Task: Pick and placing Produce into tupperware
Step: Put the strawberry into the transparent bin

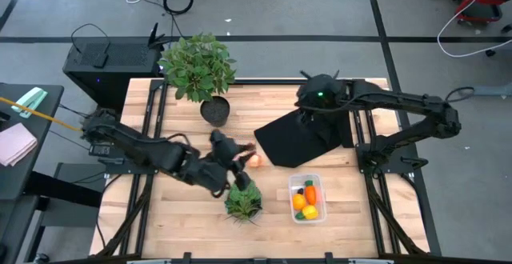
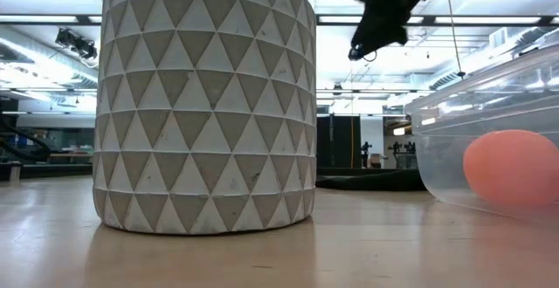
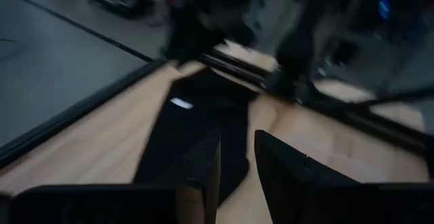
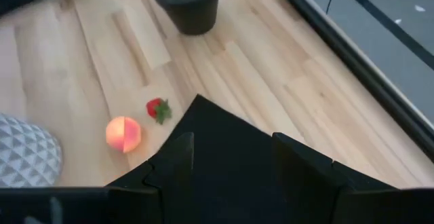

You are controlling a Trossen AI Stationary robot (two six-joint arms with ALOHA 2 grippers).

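hovering over the middle of the table, the left gripper (image 1: 232, 154) sits between the potted plant (image 1: 198, 66) and the lettuce head (image 1: 243, 201). in the left wrist view its two dark fingers (image 3: 203, 173) stand close together with only a narrow gap, and nothing is seen between them; the black cloth (image 3: 196, 125) lies on the wood ahead of them. the peach ball (image 1: 255, 160) lies on the bare table just beside this gripper, and the tiny red piece (image 4: 159, 109) lies near the ball in the right wrist view, both apart from the fingers.

the right gripper (image 4: 234, 163) waits above the far part of the black cloth. its fingers (image 4: 178, 164) are half open and hold nothing; the cloth fills the space under them.

the tupperware (image 1: 318, 179) stands on the near right part of the table, just beside the near corner of the cloth. inside it lie the orange carrot (image 1: 310, 193), the orange ball (image 1: 299, 202) and the yellow piece (image 1: 310, 212), all touching one another. in the low view a patterned white pot (image 2: 205, 105) stands close to the camera.
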